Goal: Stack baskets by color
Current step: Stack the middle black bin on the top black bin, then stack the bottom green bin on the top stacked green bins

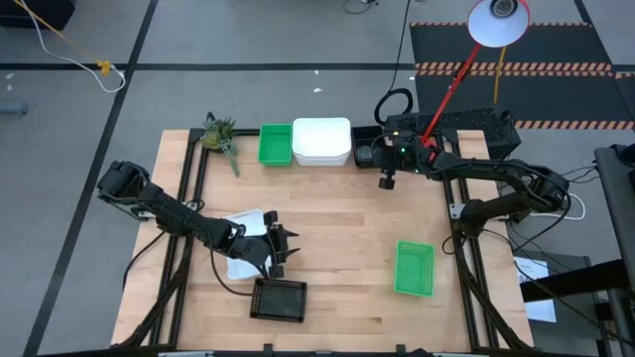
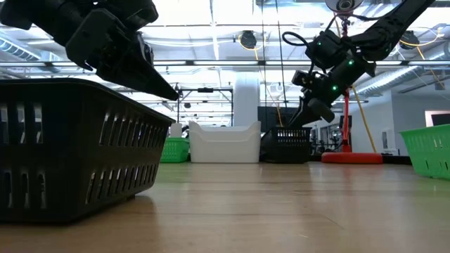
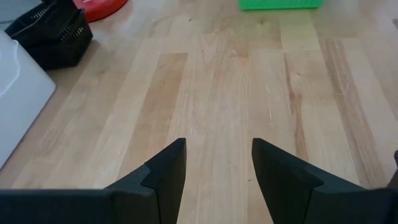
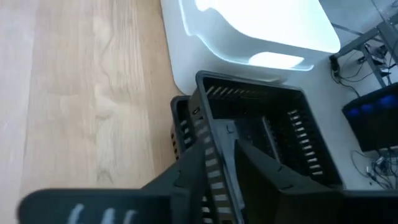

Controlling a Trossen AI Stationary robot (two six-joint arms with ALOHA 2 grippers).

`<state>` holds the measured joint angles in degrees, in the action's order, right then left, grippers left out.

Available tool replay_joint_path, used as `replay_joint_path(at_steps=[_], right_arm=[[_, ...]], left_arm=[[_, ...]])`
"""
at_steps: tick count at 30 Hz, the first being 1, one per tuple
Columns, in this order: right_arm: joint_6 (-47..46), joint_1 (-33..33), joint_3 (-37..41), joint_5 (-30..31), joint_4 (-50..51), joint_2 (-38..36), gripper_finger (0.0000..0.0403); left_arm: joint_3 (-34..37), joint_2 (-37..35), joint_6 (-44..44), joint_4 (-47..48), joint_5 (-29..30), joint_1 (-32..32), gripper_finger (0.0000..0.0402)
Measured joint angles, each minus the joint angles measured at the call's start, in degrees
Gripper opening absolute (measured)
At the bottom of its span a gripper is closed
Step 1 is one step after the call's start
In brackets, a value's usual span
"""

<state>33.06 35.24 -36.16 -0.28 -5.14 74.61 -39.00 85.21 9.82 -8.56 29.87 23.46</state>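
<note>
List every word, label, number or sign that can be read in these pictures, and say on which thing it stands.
No readable text in any view.
The baskets, green, white and black, show no label.
Papers beside the table: any print is too small to read.
Striped floor tape: only a pattern, no words.

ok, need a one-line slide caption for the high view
Left gripper part open over bare table beyond the near black basket; right gripper beside the far row of green, white and black baskets.
</note>
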Motion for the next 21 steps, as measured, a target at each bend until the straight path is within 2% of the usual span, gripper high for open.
replay_joint_path(at_steps=[8,21], right_arm=[[-0.90,0.00,1.01,-0.01,-0.42,-0.03,0.0025],[-6.20,-0.64,1.86,-0.01,-1.10,-0.84,0.0020]], left_arm=[[0.00,0.00,0.13,0.02,0.00,0.60,0.0186],[0.00,0.00,0.11,0.03,0.02,0.63,0.0186]])
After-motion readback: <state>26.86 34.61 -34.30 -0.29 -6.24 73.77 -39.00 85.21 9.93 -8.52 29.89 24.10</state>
